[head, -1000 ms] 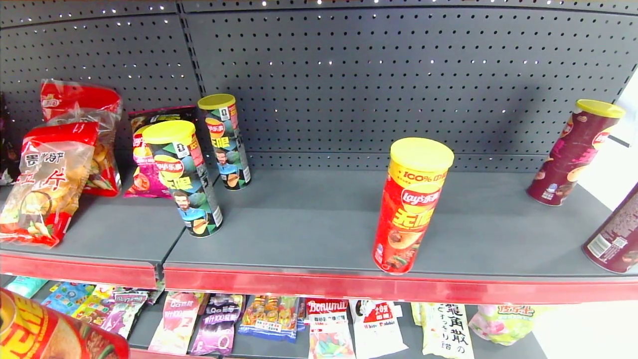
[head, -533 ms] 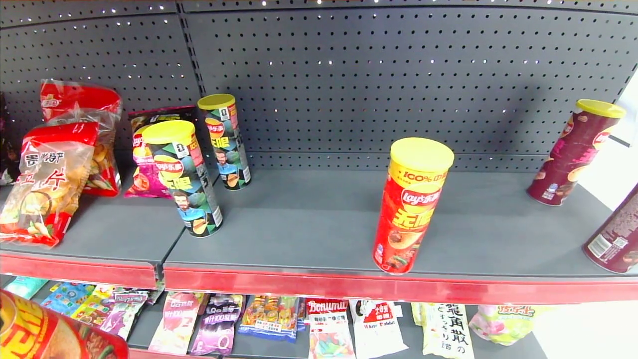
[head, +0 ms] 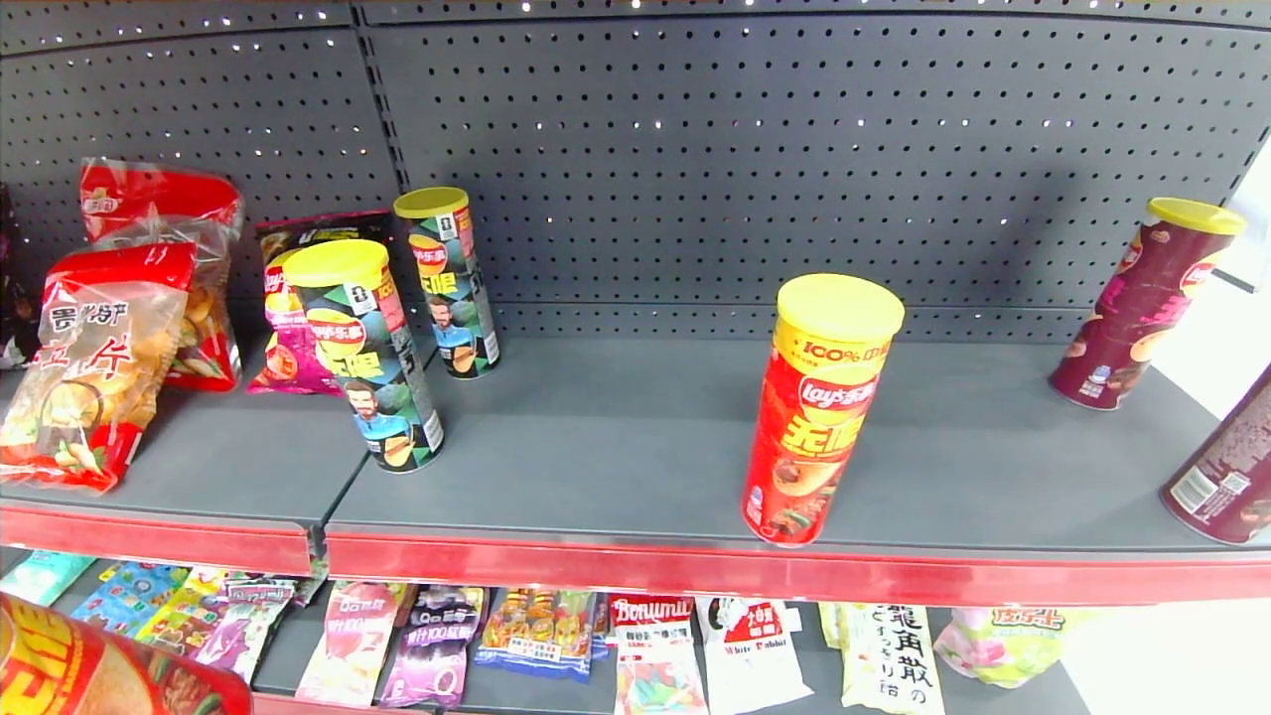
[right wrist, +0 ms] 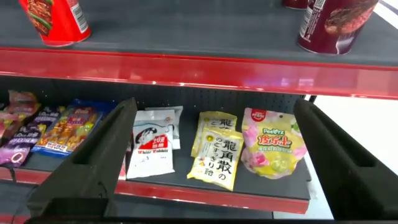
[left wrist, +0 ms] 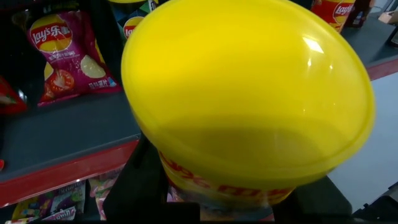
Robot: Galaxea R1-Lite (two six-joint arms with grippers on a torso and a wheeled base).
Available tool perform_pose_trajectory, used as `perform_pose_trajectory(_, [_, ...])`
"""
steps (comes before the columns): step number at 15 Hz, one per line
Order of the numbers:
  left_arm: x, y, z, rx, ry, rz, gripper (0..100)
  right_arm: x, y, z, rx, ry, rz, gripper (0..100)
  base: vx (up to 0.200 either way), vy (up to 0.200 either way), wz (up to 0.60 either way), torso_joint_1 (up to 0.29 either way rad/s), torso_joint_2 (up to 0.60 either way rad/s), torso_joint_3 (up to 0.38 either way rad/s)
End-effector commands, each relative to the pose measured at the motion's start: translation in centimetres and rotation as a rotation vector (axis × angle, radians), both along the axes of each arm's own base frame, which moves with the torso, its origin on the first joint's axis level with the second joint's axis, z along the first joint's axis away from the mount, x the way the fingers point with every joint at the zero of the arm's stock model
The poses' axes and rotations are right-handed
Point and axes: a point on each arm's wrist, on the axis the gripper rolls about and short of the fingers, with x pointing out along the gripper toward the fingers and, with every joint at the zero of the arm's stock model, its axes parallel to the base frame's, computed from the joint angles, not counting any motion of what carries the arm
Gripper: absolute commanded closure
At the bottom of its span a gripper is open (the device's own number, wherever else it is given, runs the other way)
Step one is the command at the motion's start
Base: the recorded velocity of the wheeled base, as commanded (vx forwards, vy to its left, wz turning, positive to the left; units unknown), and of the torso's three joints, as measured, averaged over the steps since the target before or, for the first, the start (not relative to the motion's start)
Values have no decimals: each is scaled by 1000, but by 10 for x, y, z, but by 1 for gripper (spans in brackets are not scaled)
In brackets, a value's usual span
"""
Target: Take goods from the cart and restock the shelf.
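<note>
- The left gripper [left wrist: 217, 208] is clamped on a held red tube [left wrist: 249, 93] of crisps. Its dark fingers [left wrist: 140, 186] press the tube's two sides just under the wide yellow lid.
- In the head view the held red tube is off the shelf, below the top shelf's front left corner and in front of the lower shelf [head: 1053, 690].
- The right gripper [right wrist: 214, 124] is empty. Its jaws are spread wide apart in front of the lower shelf's right half.
- The top shelf [head: 616, 447] is a grey board with a red front strip [head: 645, 568] and a perforated back panel [head: 745, 159].
- A standing red tube [head: 819, 417] with a yellow lid is upright at the front edge, right of the middle.
- A dark patterned tube [head: 367, 357] stands left of the middle. A second dark tube [head: 447, 283] stands behind it, near the back panel.
- A maroon tube [head: 1142, 308] stands at the back right. Another maroon tube [head: 1221, 467] stands at the front right corner.
- Red snack bags [head: 89, 367] fill the left end. A pink bag [head: 283, 348] leans on the back panel behind the dark patterned tube.
- Flat sweet packets [head: 645, 645] lie in a row along the lower shelf.
</note>
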Motion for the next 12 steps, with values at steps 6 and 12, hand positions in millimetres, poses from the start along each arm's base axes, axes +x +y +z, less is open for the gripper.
perform_pose_trajectory(6, [-2,0,1,-2,-12,-4,100,-1,0,0,-1,-14,-1,0,0,0,-100,0,0,1])
perform_pose_trajectory(12, [-2,0,1,-5,-10,-2,100,-1,0,0,-1,-14,-1,0,0,0,-600,8,4,2])
